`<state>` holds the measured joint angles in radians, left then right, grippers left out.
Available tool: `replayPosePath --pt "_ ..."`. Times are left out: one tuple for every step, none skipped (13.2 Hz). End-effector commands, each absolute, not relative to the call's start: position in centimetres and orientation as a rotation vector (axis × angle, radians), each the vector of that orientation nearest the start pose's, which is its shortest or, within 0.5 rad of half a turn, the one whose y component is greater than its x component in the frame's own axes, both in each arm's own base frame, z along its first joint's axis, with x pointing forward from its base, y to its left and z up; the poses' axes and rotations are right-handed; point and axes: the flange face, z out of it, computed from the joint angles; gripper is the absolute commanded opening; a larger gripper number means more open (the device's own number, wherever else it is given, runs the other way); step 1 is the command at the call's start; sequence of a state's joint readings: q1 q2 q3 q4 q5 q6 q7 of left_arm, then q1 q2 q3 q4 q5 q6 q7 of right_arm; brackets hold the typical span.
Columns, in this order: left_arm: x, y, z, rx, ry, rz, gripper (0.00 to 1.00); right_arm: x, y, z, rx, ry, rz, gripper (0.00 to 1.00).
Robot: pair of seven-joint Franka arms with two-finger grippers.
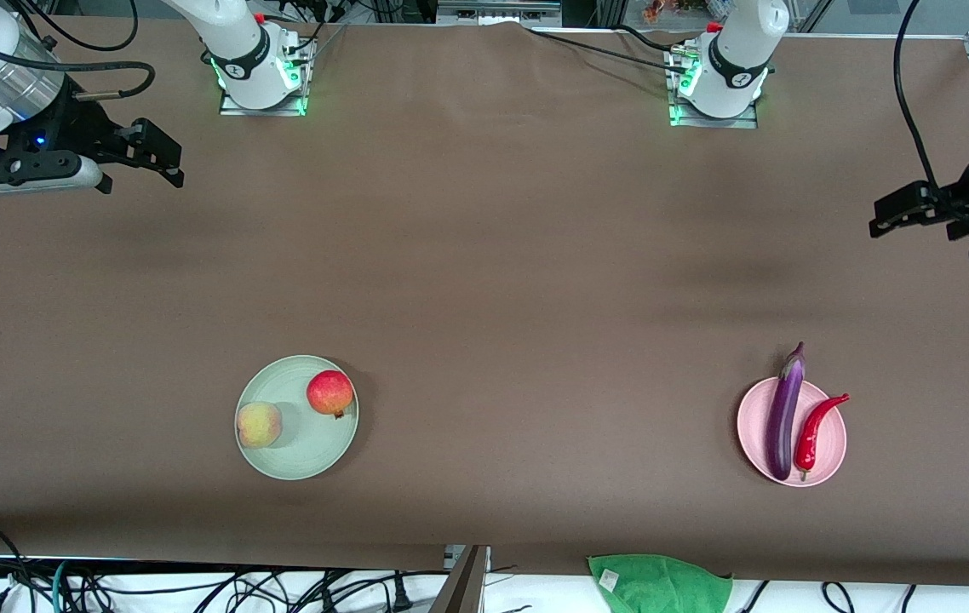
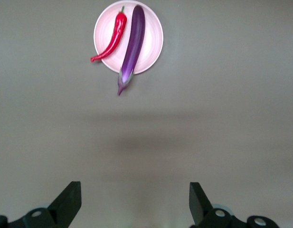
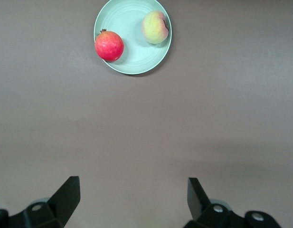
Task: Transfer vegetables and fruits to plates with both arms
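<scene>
Brown surface [image 1: 484, 255] between me and both plates is bare, nothing in my way. Green cloth [image 1: 659, 583] hangs at the surface edge nearest the front camera, well apart from the plates.

Mint green plate [image 1: 301, 455] sits toward my right arm's end: red fruit [image 1: 329, 392] and peach [image 1: 259, 424] both on it, just beside each other, not touching. Pink plate [image 1: 829, 451] sits toward my left arm's end: eggplant [image 1: 786, 413] lies across it with the stem end sticking out past the rim, chili pepper [image 1: 815, 432] just beside it, its tip also over the rim.

Right fingers [image 3: 132, 197]: spread wide, holding nothing, touching nothing. Left fingers [image 2: 136, 197]: same, wide apart and empty.

My right arm waits and my left arm is moving, both pulled back and raised over bare surface at their own ends, well apart from the plates, each wrist camera looking toward its plate.
</scene>
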<state>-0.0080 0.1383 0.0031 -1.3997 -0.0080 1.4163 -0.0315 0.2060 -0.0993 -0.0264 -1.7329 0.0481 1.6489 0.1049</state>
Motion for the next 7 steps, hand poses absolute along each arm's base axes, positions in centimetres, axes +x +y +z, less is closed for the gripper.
replayPosePath --pt "56.8 -0.5 60.7 -3.134 -0.084 0.210 1.00 51.7 9.4 61.1 -3.095 -0.120 -0.003 1.00" --pt "57.1 -0.4 60.3 -3.134 -0.081 0.222 1.00 51.8 9.2 61.0 -3.095 -0.117 -0.003 1.00" --pt "57.4 -0.2 59.9 -3.135 -0.088 0.231 1.00 51.8 9.2 60.9 -3.095 -0.117 -0.001 1.00" --pt "57.7 -0.3 60.1 -3.134 -0.088 0.222 1.00 51.8 9.1 60.8 -3.094 -0.115 0.000 1.00" --pt "57.9 -0.6 60.1 -3.134 -0.081 0.219 1.00 51.8 9.2 60.8 -3.094 -0.117 0.000 1.00" --pt "57.9 -1.0 60.1 -3.131 -0.072 0.219 1.00 51.8 9.2 60.8 -3.094 -0.117 0.002 1.00" --pt "57.9 -1.2 60.1 -3.128 -0.065 0.219 1.00 51.8 9.1 60.8 -3.094 -0.115 0.002 1.00"
